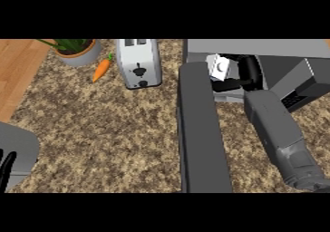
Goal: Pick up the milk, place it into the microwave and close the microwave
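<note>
Nearest, left hand point(3, 168) resting low, fingers straight, well left of microwave point(261, 50). Milk point(219, 68) inside microwave cavity, right hand point(248, 72) curled round it (release not yet done). Door point(201, 131) wide open, left of cavity; closing left. Toaster point(139, 63), carrot point(100, 69) farther left.

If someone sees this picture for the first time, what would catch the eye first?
Probably the right hand reaching into the open microwave at upper right, fingers around the white milk. Next, its long door running down the middle, then the orange carrot beside the toaster at the top.
</note>
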Tool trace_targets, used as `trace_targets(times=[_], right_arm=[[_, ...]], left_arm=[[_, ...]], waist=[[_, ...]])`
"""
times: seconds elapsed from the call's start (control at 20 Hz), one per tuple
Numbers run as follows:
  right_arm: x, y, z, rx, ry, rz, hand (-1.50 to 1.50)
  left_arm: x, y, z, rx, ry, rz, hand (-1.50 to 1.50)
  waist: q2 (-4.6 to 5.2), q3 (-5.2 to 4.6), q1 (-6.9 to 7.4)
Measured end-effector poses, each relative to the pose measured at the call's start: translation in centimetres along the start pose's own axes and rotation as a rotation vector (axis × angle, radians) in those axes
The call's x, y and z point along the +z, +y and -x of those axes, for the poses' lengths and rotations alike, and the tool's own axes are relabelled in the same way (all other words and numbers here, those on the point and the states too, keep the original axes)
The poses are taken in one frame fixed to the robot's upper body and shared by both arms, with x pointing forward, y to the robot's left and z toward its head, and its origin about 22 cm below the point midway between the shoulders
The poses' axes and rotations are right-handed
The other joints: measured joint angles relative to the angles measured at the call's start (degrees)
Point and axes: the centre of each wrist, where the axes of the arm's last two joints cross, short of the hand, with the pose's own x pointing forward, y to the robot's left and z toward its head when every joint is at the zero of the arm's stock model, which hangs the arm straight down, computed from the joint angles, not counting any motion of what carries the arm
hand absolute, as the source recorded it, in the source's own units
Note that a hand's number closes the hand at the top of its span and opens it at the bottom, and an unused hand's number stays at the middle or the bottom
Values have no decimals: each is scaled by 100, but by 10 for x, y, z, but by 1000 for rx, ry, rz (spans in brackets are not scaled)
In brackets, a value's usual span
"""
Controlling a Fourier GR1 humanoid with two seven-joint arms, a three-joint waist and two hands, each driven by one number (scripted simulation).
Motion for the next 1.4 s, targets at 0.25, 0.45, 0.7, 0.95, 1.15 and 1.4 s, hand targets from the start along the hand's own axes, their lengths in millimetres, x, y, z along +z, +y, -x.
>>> trace_targets(times=[0.25,0.45,0.7,0.95,1.15,1.4], right_arm=[[-14,2,-6,60,-22,23,150],[-25,-4,-13,139,-28,38,150],[-32,-7,-18,191,-9,96,150],[-40,-18,-25,231,22,246,150],[-40,-23,-25,345,12,317,-150],[-40,-26,-25,509,-4,357,-150]], left_arm=[[-6,-3,-2,6,-13,24,-150],[-12,-5,1,15,-20,44,-150],[-16,-7,2,18,-26,65,-150],[-21,-10,0,2,-35,91,-150],[-27,-13,1,-16,-36,104,-150],[-32,-15,1,-43,-35,120,-150]], waist=[[54,4,127],[110,5,219],[176,9,365],[252,16,474],[305,14,541],[356,14,662]])
